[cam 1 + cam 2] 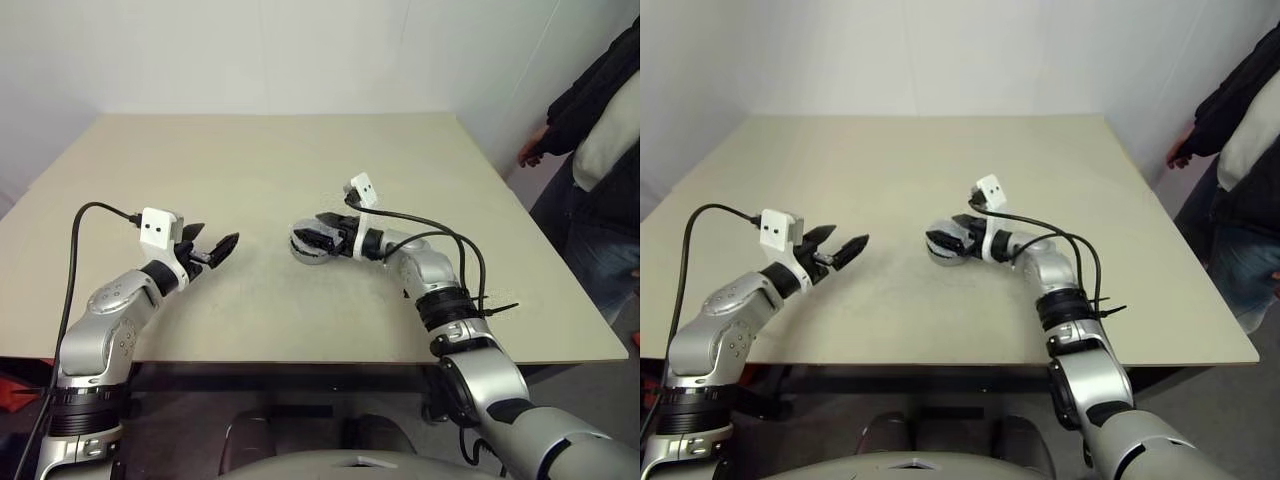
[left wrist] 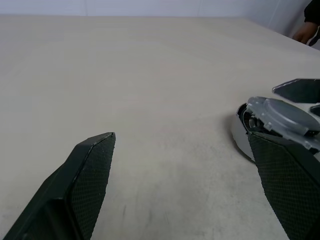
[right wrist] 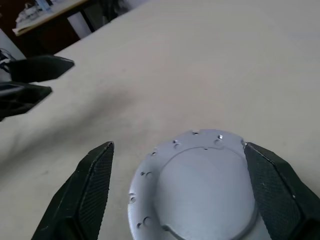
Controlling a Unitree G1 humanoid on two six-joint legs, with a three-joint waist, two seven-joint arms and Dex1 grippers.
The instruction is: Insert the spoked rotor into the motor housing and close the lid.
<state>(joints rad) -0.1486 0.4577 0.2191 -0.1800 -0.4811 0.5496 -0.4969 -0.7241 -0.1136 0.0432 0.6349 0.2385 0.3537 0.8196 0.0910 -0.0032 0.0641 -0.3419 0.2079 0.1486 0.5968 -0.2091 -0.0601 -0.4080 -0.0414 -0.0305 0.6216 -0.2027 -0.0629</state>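
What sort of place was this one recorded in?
Probably an indoor lab or test room, not a workshop floor: a plain beige table against bare white walls, a person standing by its far right edge, and a lone lid on the motor housing as the workpiece.

Silver arms, black end effector fingers, white wrist cameras, black cables

Beige table carries the lidded motor housing.
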